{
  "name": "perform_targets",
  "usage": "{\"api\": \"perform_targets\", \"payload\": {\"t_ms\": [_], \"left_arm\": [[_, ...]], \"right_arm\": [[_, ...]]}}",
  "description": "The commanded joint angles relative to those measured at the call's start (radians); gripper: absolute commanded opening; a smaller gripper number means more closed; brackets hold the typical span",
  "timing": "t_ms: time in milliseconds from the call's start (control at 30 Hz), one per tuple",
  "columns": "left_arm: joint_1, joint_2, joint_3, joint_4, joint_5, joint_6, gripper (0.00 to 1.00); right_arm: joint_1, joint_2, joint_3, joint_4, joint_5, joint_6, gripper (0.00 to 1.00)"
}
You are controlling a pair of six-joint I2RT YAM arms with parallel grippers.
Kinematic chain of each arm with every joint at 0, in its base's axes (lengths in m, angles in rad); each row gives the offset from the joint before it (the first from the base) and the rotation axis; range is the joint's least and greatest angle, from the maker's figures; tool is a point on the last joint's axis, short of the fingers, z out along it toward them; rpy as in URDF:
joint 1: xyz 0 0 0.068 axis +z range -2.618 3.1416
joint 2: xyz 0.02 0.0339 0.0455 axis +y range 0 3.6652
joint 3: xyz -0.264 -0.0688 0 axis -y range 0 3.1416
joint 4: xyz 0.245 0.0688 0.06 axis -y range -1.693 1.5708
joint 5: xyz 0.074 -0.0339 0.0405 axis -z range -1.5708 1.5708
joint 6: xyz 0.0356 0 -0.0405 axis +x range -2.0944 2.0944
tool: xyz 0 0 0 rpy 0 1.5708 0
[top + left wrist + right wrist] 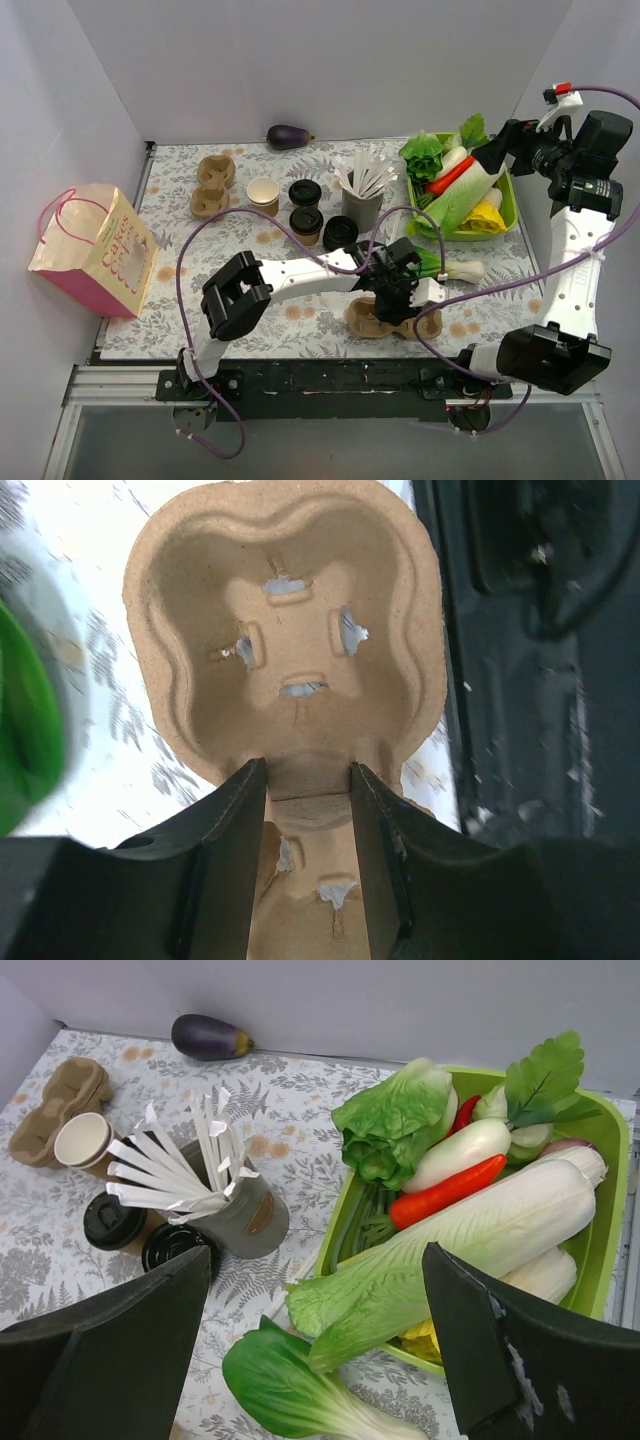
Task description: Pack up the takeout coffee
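Two kraft cups with black lids (305,192) (305,223) (340,233) and a stack of black lids stand mid-table beside an open lidless cup (263,194); one lidded cup shows in the right wrist view (113,1222). A tan pulp cup carrier (362,320) lies near the front edge. My left gripper (400,293) is over it, and in the left wrist view the gripper (305,770) has its fingers closed on the carrier's (290,600) narrow middle bridge. My right gripper (497,150) is open and empty, high above the green tray; it also shows in its wrist view (318,1255).
A pink paper bag (95,250) stands at the left edge. A stack of carriers (212,185), a grey cup of white sticks (362,205), an eggplant (289,136), a green tray (510,200) of vegetables and a loose bok choy (455,268) are on the table.
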Motion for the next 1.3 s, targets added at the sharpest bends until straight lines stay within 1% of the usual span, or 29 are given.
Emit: {"api": "perform_targets", "payload": {"t_ms": [0, 33, 100, 133, 167, 300, 367, 400, 467, 500, 567, 600, 633, 667, 700, 767, 800, 833, 867, 900, 933, 1000, 1067, 1100, 1133, 1167, 1200, 1233, 1267], "left_arm": [[-0.009, 0.043, 0.115, 0.078, -0.044, 0.006, 0.35], [-0.012, 0.053, 0.132, 0.079, -0.036, 0.004, 0.38], [-0.014, 0.06, 0.131, 0.078, -0.006, 0.007, 0.5], [-0.012, 0.06, 0.131, 0.081, 0.008, 0.006, 0.67], [-0.012, 0.053, 0.126, 0.076, 0.017, 0.01, 0.98], [-0.012, -0.014, 0.125, 0.076, 0.018, -0.011, 0.98], [0.0, -0.089, 0.129, 0.053, 0.002, -0.016, 0.98], [0.018, -0.114, 0.139, 0.039, -0.008, -0.043, 0.98], [0.059, -0.216, 0.14, -0.005, -0.016, -0.083, 0.98], [0.12, -0.258, 0.139, -0.023, -0.018, -0.129, 0.98], [0.199, -0.351, 0.152, -0.1, -0.05, -0.178, 0.98], [0.283, -0.374, 0.175, -0.137, -0.07, -0.187, 0.98], [0.328, -0.396, 0.185, -0.204, -0.102, -0.192, 0.98], [0.368, -0.442, 0.188, -0.233, -0.18, -0.188, 0.98], [0.45, -0.462, 0.186, -0.258, -0.212, -0.181, 0.98], [0.518, -0.528, 0.191, -0.309, -0.278, -0.177, 0.98], [0.564, -0.552, 0.191, -0.317, -0.364, -0.181, 0.98], [0.593, -0.574, 0.189, -0.321, -0.415, -0.19, 0.98], [0.633, -0.592, 0.191, -0.321, -0.43, -0.203, 0.98], [0.74, -0.62, 0.197, -0.326, -0.497, -0.201, 0.98], [0.795, -0.625, 0.204, -0.326, -0.522, -0.201, 0.98], [0.923, -0.614, 0.27, -0.361, -0.579, -0.188, 0.98], [0.958, -0.593, 0.344, -0.464, -0.643, -0.184, 0.98], [1.015, -0.595, 0.332, -0.478, -0.659, -0.168, 0.98], [1.047, -0.633, 0.302, -0.447, -0.743, -0.158, 0.98], [1.073, -0.641, 0.28, -0.445, -0.784, -0.133, 0.98], [1.115, -0.645, 0.252, -0.453, -0.823, -0.094, 0.98], [1.133, -0.642, 0.252, -0.5, -0.86, -0.086, 0.98], [1.156, -0.638, 0.257, -0.514, -0.855, -0.085, 0.98]], "right_arm": [[-0.022, -0.043, -0.005, 0.051, -0.075, 0.046, 0.94], [-0.025, -0.049, -0.024, 0.054, -0.078, 0.046, 0.94], [-0.029, -0.051, -0.036, 0.058, -0.083, 0.053, 0.94], [-0.029, -0.049, -0.048, 0.061, -0.088, 0.057, 0.94], [-0.031, -0.048, -0.054, 0.065, -0.091, 0.063, 0.94], [-0.031, -0.025, -0.058, 0.09, -0.115, 0.109, 0.93], [-0.031, -0.014, -0.059, 0.103, -0.117, 0.122, 0.93], [-0.031, -0.011, -0.061, 0.113, -0.118, 0.128, 0.93], [-0.031, -0.002, -0.064, 0.14, -0.135, 0.145, 0.93], [-0.031, 0.001, -0.065, 0.149, -0.146, 0.152, 0.93], [-0.028, 0.018, -0.067, 0.168, -0.186, 0.165, 0.93], [-0.014, 0.023, -0.068, 0.168, -0.193, 0.162, 0.92], [-0.003, 0.027, -0.07, 0.166, -0.203, 0.151, 0.92], [0.01, 0.029, -0.071, 0.154, -0.201, 0.107, 0.91], [0.047, 0.027, -0.074, 0.14, -0.2, 0.084, 0.91], [0.096, 0.032, -0.07, 0.073, -0.174, -0.016, 0.9], [0.162, 0.037, -0.064, 0.047, -0.157, -0.056, 0.89], [0.196, 0.043, -0.059, 0.026, -0.125, -0.087, 0.89], [0.228, 0.043, -0.064, 0.003, -0.112, -0.108, 0.89], [0.281, 0.043, -0.076, 0.002, -0.108, -0.13, 0.89], [0.293, 0.041, -0.087, 0.002, -0.105, -0.131, 0.89], [0.366, 0.049, -0.107, -0.004, -0.111, -0.136, 0.89], [0.394, 0.075, -0.114, -0.013, -0.126, -0.136, 0.89], [0.418, 0.081, -0.114, -0.015, -0.131, -0.135, 0.88], [0.431, 0.099, -0.114, -0.013, -0.137, -0.138, 0.88], [0.443, 0.109, -0.114, -0.012, -0.138, -0.139, 0.88], [0.463, 0.118, -0.11, -0.01, -0.14, -0.141, 0.88], [0.474, 0.138, -0.105, -0.008, -0.144, -0.136, 0.88], [0.481, 0.146, -0.104, -0.007, -0.147, -0.135, 0.88]]}}
